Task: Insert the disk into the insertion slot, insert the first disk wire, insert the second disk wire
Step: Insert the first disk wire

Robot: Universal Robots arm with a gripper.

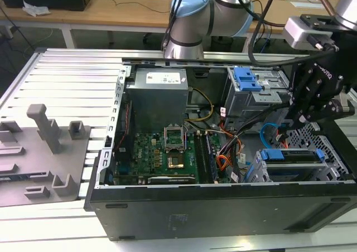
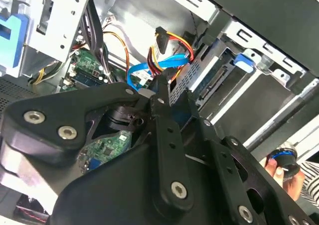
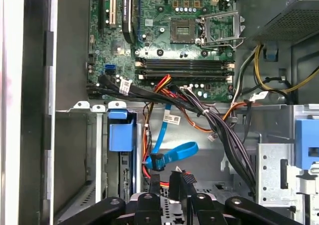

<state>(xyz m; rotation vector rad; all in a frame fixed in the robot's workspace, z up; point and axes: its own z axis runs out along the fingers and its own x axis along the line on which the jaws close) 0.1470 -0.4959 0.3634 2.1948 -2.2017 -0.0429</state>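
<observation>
Two black jointed fingers (image 2: 163, 120) partly open beside glossy flat blue wire (image 3: 175, 153).

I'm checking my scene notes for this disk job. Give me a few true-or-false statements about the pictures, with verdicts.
1. The computer case is open, with the motherboard exposed. True.
2. A blue cable lies close to the gripper in the first wrist view. True.
3. The gripper hangs outside the case, at the exterior view's left. False: it hangs over the open case, at the exterior view's right.
4. A cooler covers the processor socket. False: the socket is uncovered.
</observation>
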